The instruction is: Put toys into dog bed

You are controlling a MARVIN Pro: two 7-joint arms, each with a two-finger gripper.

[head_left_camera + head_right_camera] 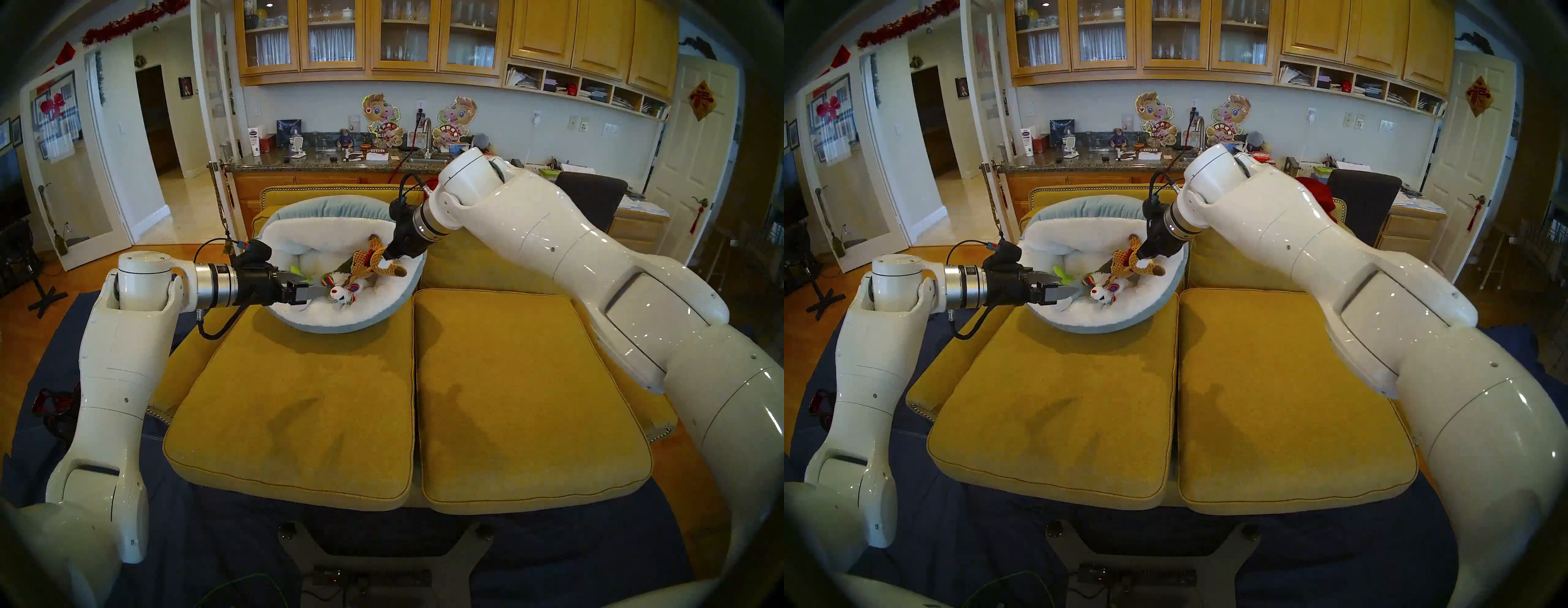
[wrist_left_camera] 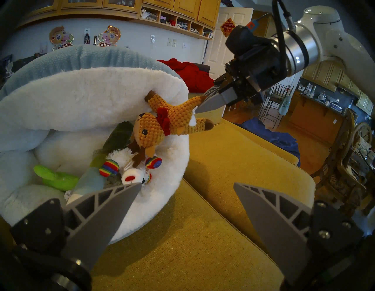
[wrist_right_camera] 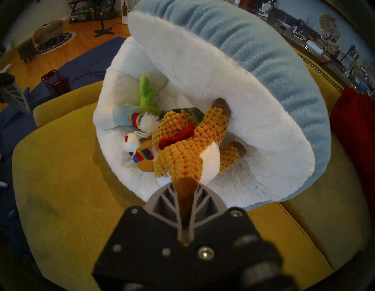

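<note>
The right arm is stretched forward over the mustard-yellow sofa cushions point(image 1: 522, 395) with its wrist angled downward, and the jaws of the right gripper point(image 3: 187, 182) are clamped tight on one leg of the brown knitted plush animal with a red bow point(image 2: 162, 124), which is hung head-down over the large round dog bed of white fleece with a pale blue outside point(image 1: 339, 316). The left arm is held nearly level at the bed's near-left rim, the jaws of the left gripper point(image 2: 186, 189) spread wide and empty. Inside the bed are lain the bright green plush cactus point(image 3: 147, 91), the white plush animal with rainbow paws point(image 2: 132, 170) and the long white-blue-green plush tube point(image 2: 89, 180).

No text on anything here is sharp enough to read.
</note>
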